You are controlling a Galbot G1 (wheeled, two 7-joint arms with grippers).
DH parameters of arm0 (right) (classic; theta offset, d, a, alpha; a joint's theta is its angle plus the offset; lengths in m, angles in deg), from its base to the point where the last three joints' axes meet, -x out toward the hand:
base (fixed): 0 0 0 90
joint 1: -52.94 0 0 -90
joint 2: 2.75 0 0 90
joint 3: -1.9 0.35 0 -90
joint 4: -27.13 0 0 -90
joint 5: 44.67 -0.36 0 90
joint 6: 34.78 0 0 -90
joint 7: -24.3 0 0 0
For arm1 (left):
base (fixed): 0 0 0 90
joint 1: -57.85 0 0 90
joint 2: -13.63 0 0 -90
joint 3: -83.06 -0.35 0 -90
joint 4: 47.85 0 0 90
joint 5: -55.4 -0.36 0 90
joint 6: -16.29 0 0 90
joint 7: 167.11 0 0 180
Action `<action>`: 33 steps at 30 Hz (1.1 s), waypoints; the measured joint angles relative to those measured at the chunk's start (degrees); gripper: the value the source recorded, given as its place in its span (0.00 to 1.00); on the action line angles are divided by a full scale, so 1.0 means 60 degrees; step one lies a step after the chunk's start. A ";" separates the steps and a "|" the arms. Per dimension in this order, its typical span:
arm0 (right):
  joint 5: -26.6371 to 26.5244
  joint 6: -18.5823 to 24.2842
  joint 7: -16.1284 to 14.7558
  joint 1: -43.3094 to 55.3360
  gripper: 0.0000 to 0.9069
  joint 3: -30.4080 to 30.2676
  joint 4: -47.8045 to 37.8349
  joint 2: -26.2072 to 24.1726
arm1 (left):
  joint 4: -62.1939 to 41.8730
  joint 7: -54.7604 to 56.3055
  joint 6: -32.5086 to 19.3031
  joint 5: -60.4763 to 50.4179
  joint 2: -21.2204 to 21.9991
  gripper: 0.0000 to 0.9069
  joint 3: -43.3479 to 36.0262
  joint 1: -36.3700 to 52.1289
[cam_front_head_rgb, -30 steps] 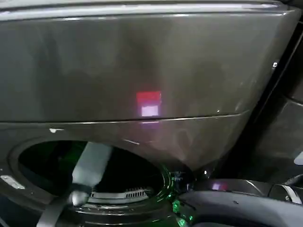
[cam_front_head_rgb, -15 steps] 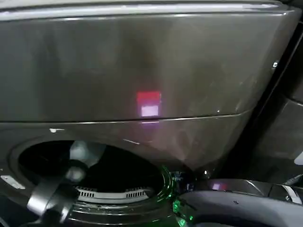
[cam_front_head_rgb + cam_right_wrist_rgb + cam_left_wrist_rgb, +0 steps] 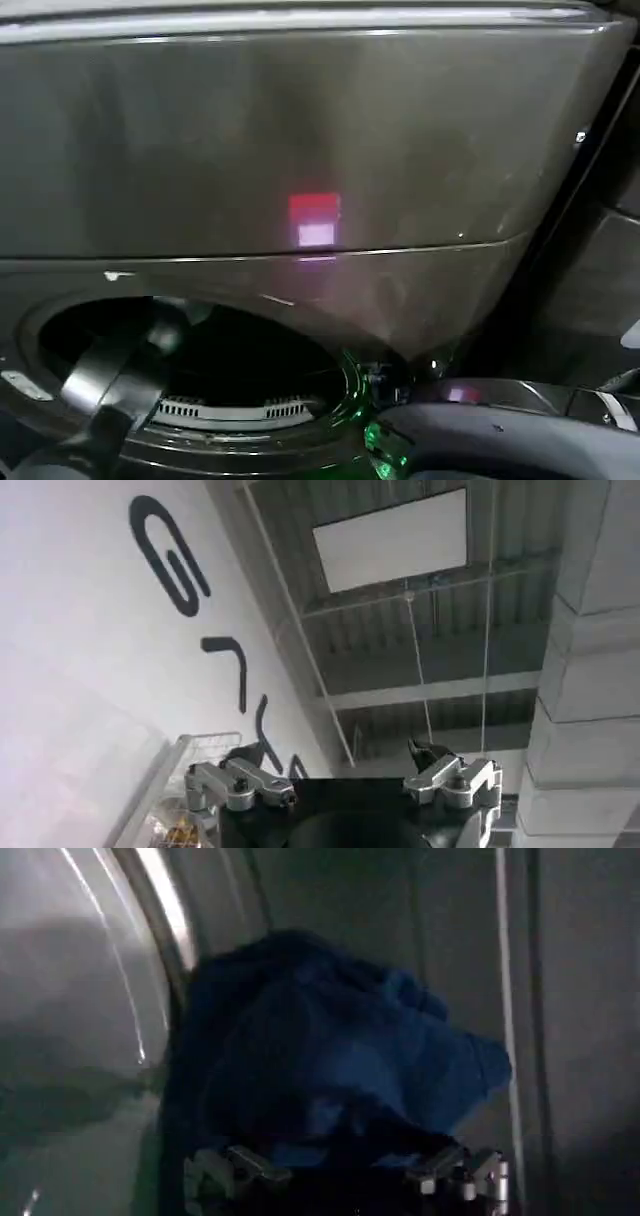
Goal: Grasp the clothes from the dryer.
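Note:
The dryer (image 3: 300,130) is a bronze-grey front-loader with a small red light (image 3: 314,208). Its round drum mouth (image 3: 250,355) sits low on the left of the head view. My left arm (image 3: 110,380) reaches into that mouth. Inside the drum, the clothes (image 3: 350,1048) are a small dark blue crumpled piece lying against the drum wall. My left gripper (image 3: 345,1173) is open right at the near edge of the fabric, one finger on each side of its dark lower folds. My right gripper (image 3: 345,780) is open and holds nothing, pointing up at a ceiling.
The drum's bright metal rim (image 3: 165,908) curves close beside the fabric. The dryer's open door (image 3: 500,430) lies low on the right with green lights near its hinge. A neighbouring dark machine (image 3: 610,280) stands at the right edge.
In the head view my left arm has pushed deeper into the drum mouth. The dryer and door have not moved.

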 measured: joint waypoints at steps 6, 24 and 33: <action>0.0002 0.0014 0.0000 -0.0058 1.00 0.0094 -0.0029 0.0025 | -0.0428 -0.0040 0.0130 -0.0243 0.0106 0.13 -0.0057 0.0108; 0.0018 0.0019 0.0017 0.0021 1.00 -0.0015 0.0085 0.0041 | 0.0836 0.1104 0.0865 0.0906 -0.0210 0.00 0.1445 -0.0883; 0.0017 0.0020 0.0038 0.0196 1.00 -0.0260 0.0189 -0.0046 | 0.4467 0.3709 0.1868 0.2991 -0.0422 0.00 0.3181 -0.3174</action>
